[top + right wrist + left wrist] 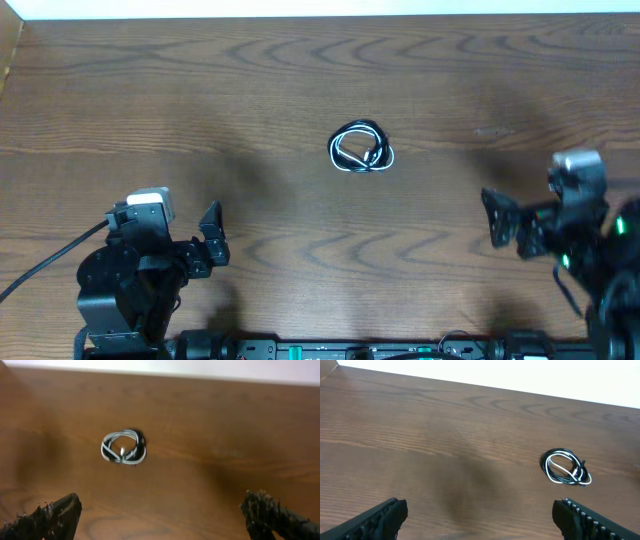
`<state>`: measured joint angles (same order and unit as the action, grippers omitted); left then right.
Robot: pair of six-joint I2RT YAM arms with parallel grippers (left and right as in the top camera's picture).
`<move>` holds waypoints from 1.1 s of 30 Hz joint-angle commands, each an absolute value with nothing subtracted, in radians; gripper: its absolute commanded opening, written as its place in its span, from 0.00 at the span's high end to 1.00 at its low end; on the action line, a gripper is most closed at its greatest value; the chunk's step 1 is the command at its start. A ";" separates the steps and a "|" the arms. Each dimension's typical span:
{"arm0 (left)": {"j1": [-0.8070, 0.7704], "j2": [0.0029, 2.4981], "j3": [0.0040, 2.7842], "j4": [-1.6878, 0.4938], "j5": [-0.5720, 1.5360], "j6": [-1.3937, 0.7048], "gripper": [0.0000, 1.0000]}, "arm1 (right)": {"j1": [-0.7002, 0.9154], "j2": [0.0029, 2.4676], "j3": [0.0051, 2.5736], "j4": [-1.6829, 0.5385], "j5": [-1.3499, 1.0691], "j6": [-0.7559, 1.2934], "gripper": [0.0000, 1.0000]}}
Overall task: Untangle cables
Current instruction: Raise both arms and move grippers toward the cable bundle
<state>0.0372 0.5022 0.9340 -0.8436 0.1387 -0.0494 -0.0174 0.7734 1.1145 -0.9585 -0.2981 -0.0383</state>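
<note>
Brown wood bench [150, 90]; we see two tools, left tool [212, 238] and right tool [498, 218], both spread wide, holding nothing. Two cables [361, 148], black and white, lie coiled together at frame centre.

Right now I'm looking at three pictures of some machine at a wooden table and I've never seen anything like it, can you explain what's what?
These are two robot arms at a wooden table. One picture looks down from above; the other two come from a camera on each wrist, so the dark shapes at their bottom edges are that arm's own fingers. The left gripper and right gripper are both open and hold nothing. In the middle of the table lies a small looped bundle of cables, one black and one white, wound together. Neither gripper touches it.
</note>
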 commanded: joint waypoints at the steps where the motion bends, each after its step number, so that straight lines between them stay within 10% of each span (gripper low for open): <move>1: 0.034 0.502 0.952 -0.840 0.182 -0.058 0.02 | -0.019 0.865 1.155 -0.959 -0.321 -0.068 0.01; 8: 0.034 0.506 0.952 -0.781 0.250 -0.058 0.53 | -0.019 0.991 1.155 -0.962 -0.393 -0.061 0.01; 10: 0.034 0.516 0.952 -0.758 0.255 -0.058 0.48 | -0.019 1.011 1.155 -0.965 -0.395 -0.064 0.01; 11: 0.034 0.522 0.952 -0.752 0.257 -0.058 0.22 | -0.019 1.022 1.155 -0.964 -0.394 -0.070 0.01; 13: 0.034 0.540 0.951 -0.741 0.284 -0.058 0.02 | -0.019 1.037 1.155 -0.957 -0.392 -0.070 0.09; 15: 0.034 0.572 0.950 -0.731 0.342 -0.054 0.02 | -0.019 1.052 1.155 -0.949 -0.392 -0.069 0.62; 16: 0.034 0.589 0.950 -0.727 0.374 -0.048 0.02 | -0.019 1.056 1.155 -0.946 -0.392 -0.069 0.69; 17: 0.034 0.612 0.950 -0.723 0.414 -0.034 0.02 | -0.019 1.060 1.155 -0.945 -0.392 -0.069 0.63; 18: 0.034 0.634 0.950 -0.719 0.449 -0.025 0.02 | -0.019 1.061 1.155 -0.943 -0.392 -0.069 0.28; 19: 0.034 0.660 0.950 -0.710 0.487 -0.019 0.02 | -0.019 1.063 1.155 -0.943 -0.392 -0.069 0.33; 20: 0.034 0.687 0.950 -0.700 0.526 -0.020 0.02 | -0.019 1.063 1.155 -0.947 -0.391 -0.069 0.81; 21: 0.034 0.707 0.950 -0.691 0.555 -0.020 0.02 | -0.019 1.063 1.155 -0.947 -0.392 -0.069 0.94; 22: 0.034 0.734 0.950 -0.673 0.589 -0.020 0.02 | -0.019 1.063 1.155 -0.946 -0.392 -0.069 0.81; 23: 0.034 0.762 0.950 -0.659 0.624 -0.021 0.02 | -0.019 1.063 1.155 -0.946 -0.392 -0.069 0.35; 25: 0.033 0.812 0.950 -0.636 0.673 -0.021 0.02 | -0.019 1.062 1.155 -0.955 -0.387 -0.069 0.81; 26: 0.033 0.836 0.950 -0.624 0.684 -0.021 0.02 | -0.019 1.062 1.155 -0.958 -0.387 -0.069 0.87; 27: 0.033 0.867 0.950 -0.611 0.697 -0.021 0.02 | -0.019 1.063 1.155 -0.958 -0.387 -0.069 0.56; 28: 0.033 0.904 0.950 -0.600 0.702 -0.024 0.01 | -0.019 1.065 1.155 -0.957 -0.388 -0.069 0.01; 32: 0.033 1.026 0.950 -0.578 0.736 -0.024 0.75 | -0.019 1.073 1.155 -0.950 -0.388 -0.069 0.01; 33: 0.033 1.054 0.950 -0.570 0.753 -0.024 0.78 | -0.019 1.075 1.155 -0.950 -0.388 -0.069 0.01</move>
<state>0.0372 0.9936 0.9340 -0.5819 0.6773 -0.0299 -0.0174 1.0660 1.1328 -0.9520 -0.3790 -0.0647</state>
